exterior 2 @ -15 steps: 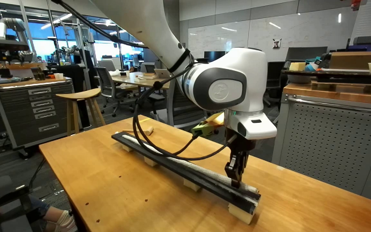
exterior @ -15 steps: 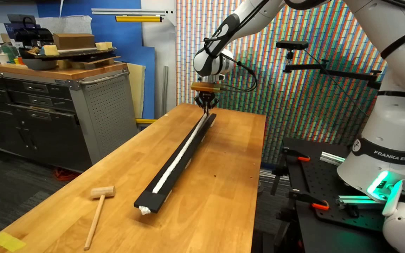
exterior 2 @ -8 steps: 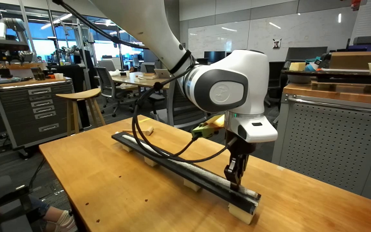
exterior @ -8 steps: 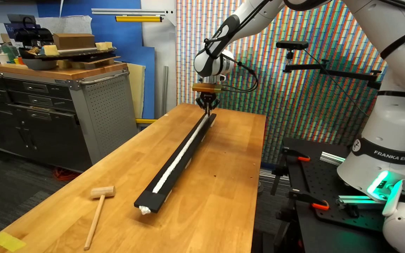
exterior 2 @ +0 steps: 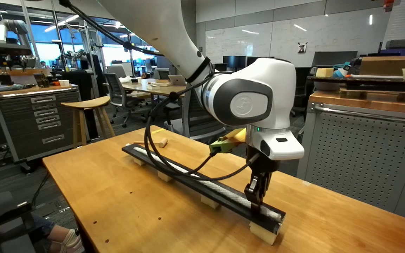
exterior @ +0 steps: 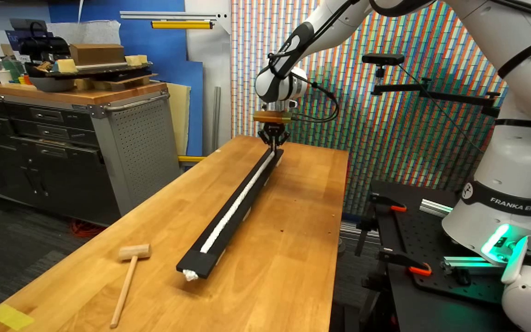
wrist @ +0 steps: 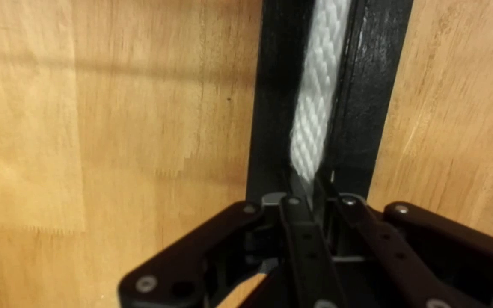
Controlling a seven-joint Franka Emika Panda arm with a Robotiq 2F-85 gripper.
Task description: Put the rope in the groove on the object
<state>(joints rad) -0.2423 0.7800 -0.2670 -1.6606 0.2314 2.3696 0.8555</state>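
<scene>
The black bar [exterior: 196, 263] [exterior 2: 232, 203] lies lengthwise on the wooden table, raised on small blocks. The white rope [exterior: 232, 210] [exterior 2: 227, 192] runs along its upper face in both exterior views, and its knotted end pokes out at the bar's capped end. The groove [wrist: 344, 77] is mostly covered by the rope; a dark strip of it shows beside the rope in the wrist view. My gripper [exterior: 273, 146] [exterior 2: 256, 210] points down at the bar's uncapped end. In the wrist view its fingers [wrist: 310, 184] pinch the rope [wrist: 319, 77], just at the bar's upper face. The rope beyond the fingers is hidden there.
A wooden mallet [exterior: 135, 252] [exterior 2: 162, 143] lies beside the bar's capped end. Light blocks [exterior 2: 264, 233] support the bar. Yellow tape [exterior: 11, 317] marks a table corner. A workbench [exterior: 136, 124] [exterior 2: 364, 158] stands beside the table. Black cables [exterior 2: 202, 175] loop from my wrist over the bar.
My gripper has moved down a little, still holding the rope. The rope near the bar's uncapped end has lowered with it and sits deeper in the bar. The mallet has not moved.
</scene>
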